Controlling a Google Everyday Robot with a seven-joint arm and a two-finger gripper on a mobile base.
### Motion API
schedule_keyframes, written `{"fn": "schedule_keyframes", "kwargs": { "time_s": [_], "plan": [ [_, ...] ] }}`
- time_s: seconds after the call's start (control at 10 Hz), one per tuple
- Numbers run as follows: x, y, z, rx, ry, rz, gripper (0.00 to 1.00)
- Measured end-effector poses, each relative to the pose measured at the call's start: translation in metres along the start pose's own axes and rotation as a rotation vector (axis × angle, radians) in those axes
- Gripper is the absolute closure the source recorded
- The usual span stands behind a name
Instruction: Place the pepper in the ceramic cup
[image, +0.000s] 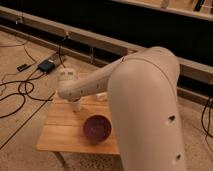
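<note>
The white ceramic cup (75, 105) stands on the back left part of the wooden table (60, 132). My arm reaches in from the right and partly covers the cup. My gripper (70, 95) is at the arm's left end, pointing down right over the cup's mouth. The pepper does not show; it is hidden or out of view.
A wide dark purple bowl (96, 128) sits on the table to the right of the cup, toward the front. A small pale object (102, 96) peeks out behind the arm. Cables (20, 92) and a dark box (46, 65) lie on the floor to the left. A long ledge (90, 40) runs behind.
</note>
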Motion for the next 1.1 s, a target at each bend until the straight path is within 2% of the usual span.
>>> {"fn": "schedule_keyframes", "kwargs": {
  "time_s": [0.1, 0.3, 0.8, 1.1],
  "plan": [
    [0.001, 0.001, 0.0, 0.001, -0.001, 0.004, 0.26],
    [0.002, 0.002, -0.001, 0.003, -0.001, 0.009, 0.2],
    [-0.01, 0.009, -0.011, 0.007, -0.019, 0.004, 0.2],
    [-0.02, 0.008, -0.031, 0.032, -0.03, -0.001, 0.2]
  ]
}}
